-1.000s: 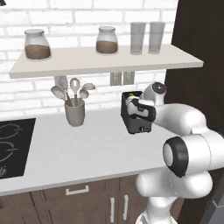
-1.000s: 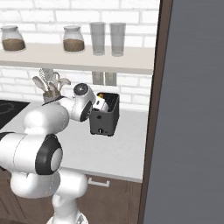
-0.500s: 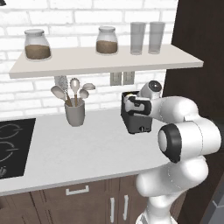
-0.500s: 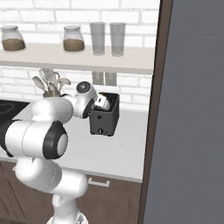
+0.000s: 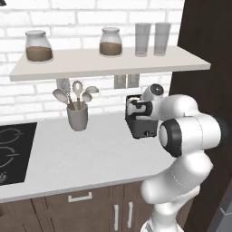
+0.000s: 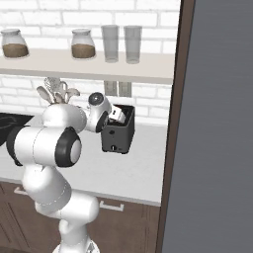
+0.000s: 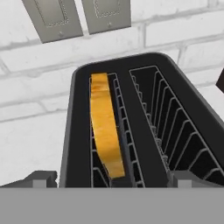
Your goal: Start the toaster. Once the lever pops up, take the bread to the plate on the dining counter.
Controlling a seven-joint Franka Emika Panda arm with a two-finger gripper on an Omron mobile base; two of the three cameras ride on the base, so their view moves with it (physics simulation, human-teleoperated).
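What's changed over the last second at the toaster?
The arm moved its elbow up and away from the cameras while the gripper stayed open over the toaster. Nothing was grasped or released. The bread sits in one slot; the toaster and utensil cup have not moved.

Looked thru all 3 views for you, tbh there was zero readable text, no labels, brands or nums. You had nothing printed on the toaster (image 7: pixel 131 113), jars (image 5: pixel 38 46) or wall plates (image 7: pixel 76 15).
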